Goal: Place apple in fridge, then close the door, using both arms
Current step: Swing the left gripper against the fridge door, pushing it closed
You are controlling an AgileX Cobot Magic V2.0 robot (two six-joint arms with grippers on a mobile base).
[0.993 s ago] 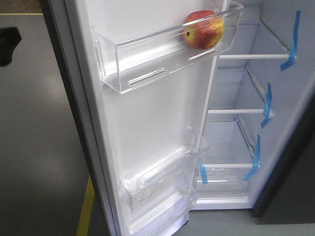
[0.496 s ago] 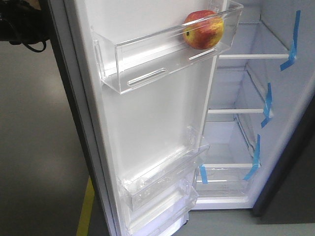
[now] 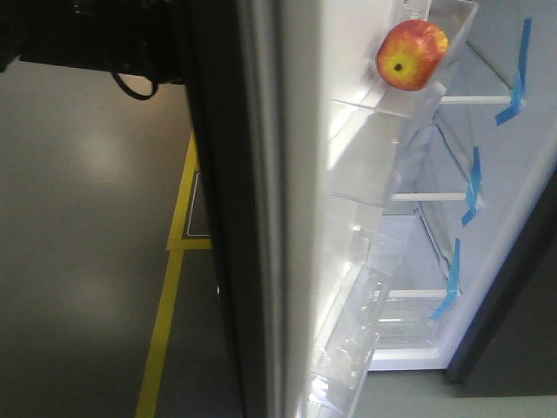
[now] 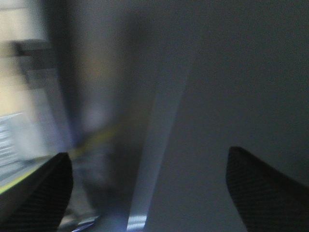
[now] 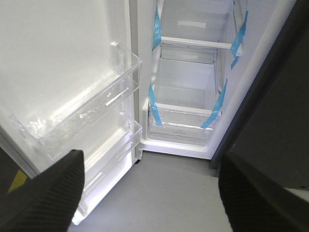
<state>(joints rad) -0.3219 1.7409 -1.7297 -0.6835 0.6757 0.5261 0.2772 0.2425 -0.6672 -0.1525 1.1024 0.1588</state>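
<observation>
Front view: bright light is spilling out of the white interior of the tall dark grey fridge (image 3: 487,165), nearly blowing out the white inner face of the tall fridge door (image 3: 348,165). The door's dark outer edge is sitting in shadow. The dull grey floor (image 3: 78,261) is showing a soft pale reflection patch. The small glossy red-and-yellow apple (image 3: 411,55) is staying sharp and evenly lit.

Left wrist view: heavy motion blur is smearing everything, dim and grey, with one pale vertical streak of glare.

Right wrist view: crisp and bright, white surfaces are overexposing at upper left; the black fingertips (image 5: 41,198) at the bottom corners are looking soft and out of focus.
</observation>
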